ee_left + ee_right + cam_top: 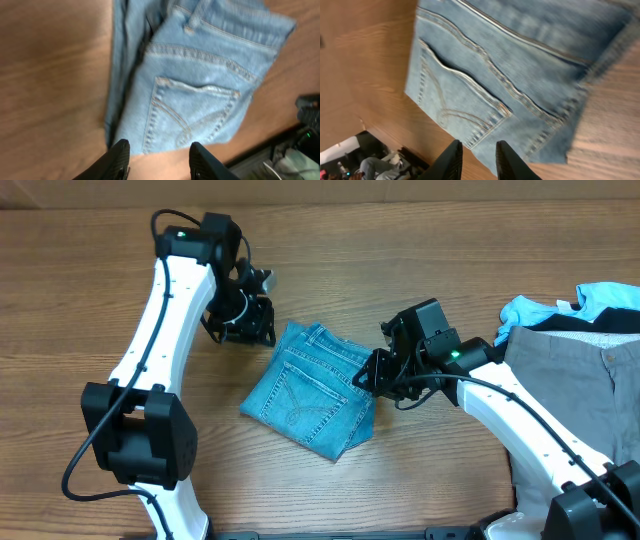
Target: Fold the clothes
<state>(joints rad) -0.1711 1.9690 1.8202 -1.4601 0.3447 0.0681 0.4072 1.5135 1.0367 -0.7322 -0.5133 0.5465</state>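
- The jeans lie in the middle of the wooden table, folded into a compact rectangle that sits a little turned, with one corner toward 6 o'clock.
- One stitched back pocket faces up, and the waistband runs along the edge toward 1 o'clock.
- The left gripper is at about 10 o'clock from the jeans, just beside their upper corner and over bare wood.
- In the left wrist view, the left gripper has its two black fingers clearly apart. Only the table and the near edge of the jeans show between them, and nothing is clamped.
- The right gripper is at 3 o'clock from the jeans, right at their edge.
- In the right wrist view, the right gripper has its fingers a small way apart. The border of the jeans lies under the gap, but no cloth is seen pinched between the fingers.
- Other clothes are piled at the table's 3 o'clock edge, well apart from the jeans: a grey garment lies on top, a sky-blue garment is at its 12 o'clock side, and a strip of a black garment shows between them.
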